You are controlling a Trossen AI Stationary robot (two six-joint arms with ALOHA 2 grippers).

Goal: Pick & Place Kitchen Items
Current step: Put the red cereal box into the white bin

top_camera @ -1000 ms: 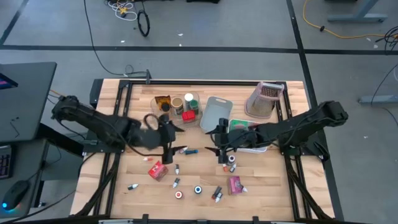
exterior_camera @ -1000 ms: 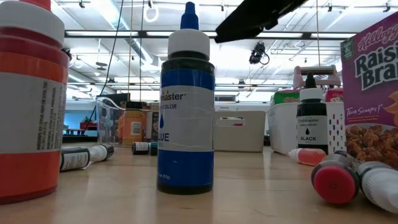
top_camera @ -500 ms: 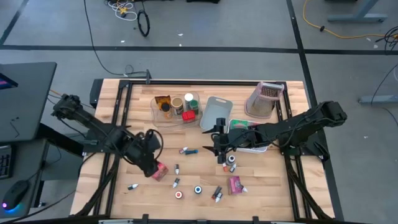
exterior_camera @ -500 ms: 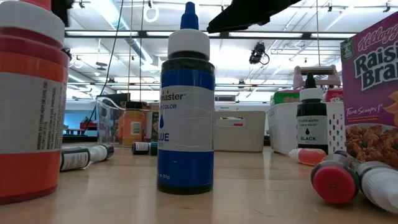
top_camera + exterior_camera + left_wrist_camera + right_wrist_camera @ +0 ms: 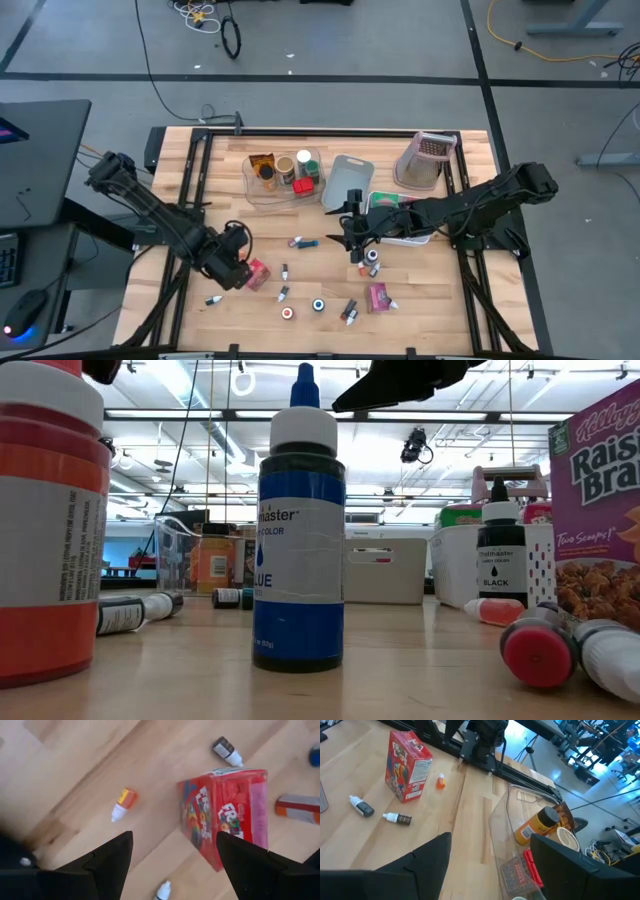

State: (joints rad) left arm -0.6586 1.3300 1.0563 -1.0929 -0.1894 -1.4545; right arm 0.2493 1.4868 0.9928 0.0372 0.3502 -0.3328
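The kitchen items lie scattered over the near half of the table. A red cereal box point(image 5: 255, 273) point(image 5: 225, 820) stands upright, with an orange-capped bottle point(image 5: 124, 802) and a dark bottle point(image 5: 226, 750) beside it. My left gripper point(image 5: 235, 265) point(image 5: 175, 865) hovers open just left of the box, touching nothing. My right gripper point(image 5: 352, 236) point(image 5: 492, 855) hangs open over mid-table, above several small bottles point(image 5: 368, 262). A pink box point(image 5: 378, 297) lies nearer the front. In the low view a blue bottle point(image 5: 300, 530) and a black bottle point(image 5: 500, 550) stand upright.
A clear bin point(image 5: 285, 172) point(image 5: 540, 825) holds jars at the far side. Next to it stand a grey bin point(image 5: 347, 182), a white perforated bin point(image 5: 400, 222) and a tilted pink-grey bin point(image 5: 425, 160). A blue-capped bottle point(image 5: 305, 243) lies mid-table. Bare wood shows at the near-left corner.
My left gripper has travelled from mid-table, near the clear bin, toward the near and left edges and come down beside the red cereal box. The right arm has kept still, and nothing on the table has shifted.
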